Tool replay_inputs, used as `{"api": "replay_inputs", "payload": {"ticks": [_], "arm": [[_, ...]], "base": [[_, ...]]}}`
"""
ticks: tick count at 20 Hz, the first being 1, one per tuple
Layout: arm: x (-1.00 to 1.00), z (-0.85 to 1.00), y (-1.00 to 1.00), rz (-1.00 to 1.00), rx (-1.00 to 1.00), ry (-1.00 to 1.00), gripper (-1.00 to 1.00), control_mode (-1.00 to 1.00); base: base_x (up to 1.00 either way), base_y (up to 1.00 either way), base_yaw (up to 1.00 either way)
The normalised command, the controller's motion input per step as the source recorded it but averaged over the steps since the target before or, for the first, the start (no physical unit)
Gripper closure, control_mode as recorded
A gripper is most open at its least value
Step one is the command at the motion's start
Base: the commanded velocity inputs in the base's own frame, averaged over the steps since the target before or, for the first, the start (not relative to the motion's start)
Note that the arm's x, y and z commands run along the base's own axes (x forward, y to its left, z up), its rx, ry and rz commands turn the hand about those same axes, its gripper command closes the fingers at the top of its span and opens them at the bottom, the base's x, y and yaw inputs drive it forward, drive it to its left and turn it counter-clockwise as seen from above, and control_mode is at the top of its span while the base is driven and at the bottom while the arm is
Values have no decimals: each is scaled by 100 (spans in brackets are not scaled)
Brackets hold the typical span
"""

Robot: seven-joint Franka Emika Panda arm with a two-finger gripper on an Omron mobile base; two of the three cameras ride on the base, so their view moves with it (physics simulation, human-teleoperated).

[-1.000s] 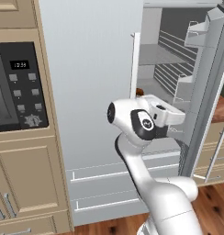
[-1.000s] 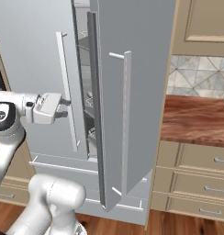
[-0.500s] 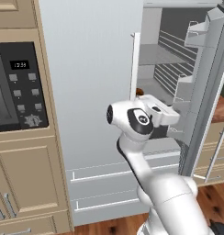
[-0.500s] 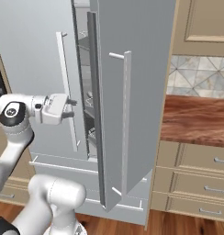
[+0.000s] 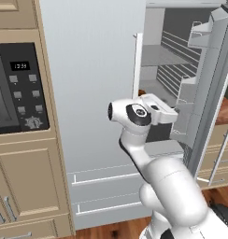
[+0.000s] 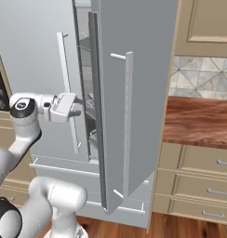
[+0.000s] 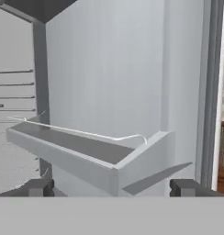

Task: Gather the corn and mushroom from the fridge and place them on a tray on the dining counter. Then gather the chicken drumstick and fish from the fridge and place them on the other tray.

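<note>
My gripper is open, its two dark fingertips standing wide apart with nothing between them. It hangs at the gap of the open fridge, at about mid height, level with the left door's handle. In the right base view the gripper points into that gap. Straight ahead in the hand view is a grey door bin with a wire rail. A small brown-orange thing peeks out behind the left door's edge; I cannot tell what it is. The corn, mushroom, chicken drumstick, fish, trays and dining counter are out of view.
The fridge's right door stands swung open toward me, close on the gripper's right. The left door is closed. A microwave is at the left. A wooden counter over drawers lies at the right. Flat shelves line the fridge.
The hand has moved forward toward the fridge opening, and the arm has bent in closer to the doors. The jaws stay open.
</note>
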Motion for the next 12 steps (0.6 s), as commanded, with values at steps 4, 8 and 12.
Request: {"api": "replay_inputs", "payload": {"ticks": [4, 8, 12], "arm": [[4, -1, -33, -8, -1, -3, -100, -100], [0, 0, -48, -7, -2, 0, -100, -100], [0, -1, -64, -4, -2, 0, -100, -100]], "base": [[0, 0, 0], [0, 0, 0], [0, 0, 0]]}}
